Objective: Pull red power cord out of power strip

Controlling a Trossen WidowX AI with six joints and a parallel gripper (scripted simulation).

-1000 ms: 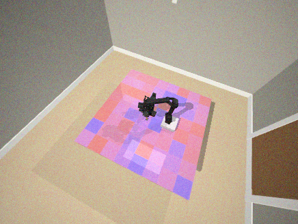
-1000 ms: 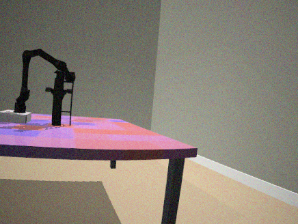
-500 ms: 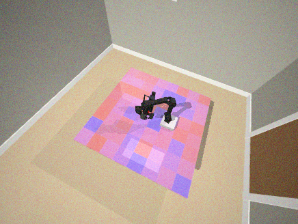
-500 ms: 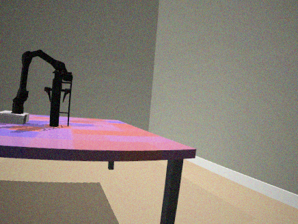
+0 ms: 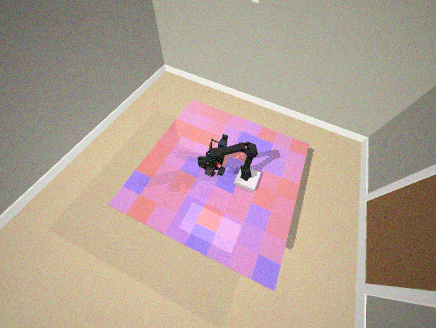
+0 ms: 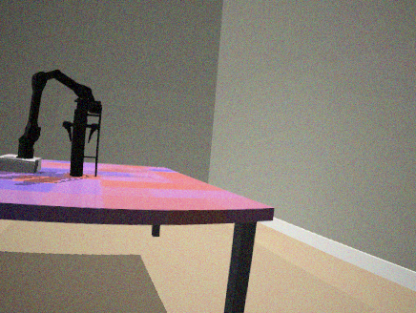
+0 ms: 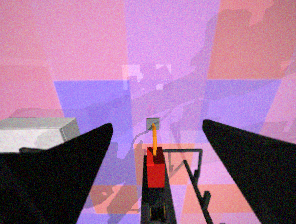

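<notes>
The red plug (image 7: 156,175) (image 5: 218,165) shows in the wrist view over the far part of the dark upright strip (image 7: 159,197) (image 6: 76,157). Whether its prongs sit in the strip cannot be told. A short orange cord (image 7: 154,137) runs from the plug toward a small grey block (image 7: 152,121). My gripper (image 7: 157,125) (image 6: 80,134) is wide open and empty. In the wrist view its fingers stand apart to the left and right of the plug, with a gap on each side. Their depth relative to the plug is unclear.
A thin black frame (image 7: 182,150) (image 6: 98,143) stands close beside the strip. The arm's white base (image 7: 30,132) (image 6: 20,164) (image 5: 252,185) is left of the left finger in the wrist view. The patchwork table top (image 5: 200,200) (image 6: 157,198) lies below.
</notes>
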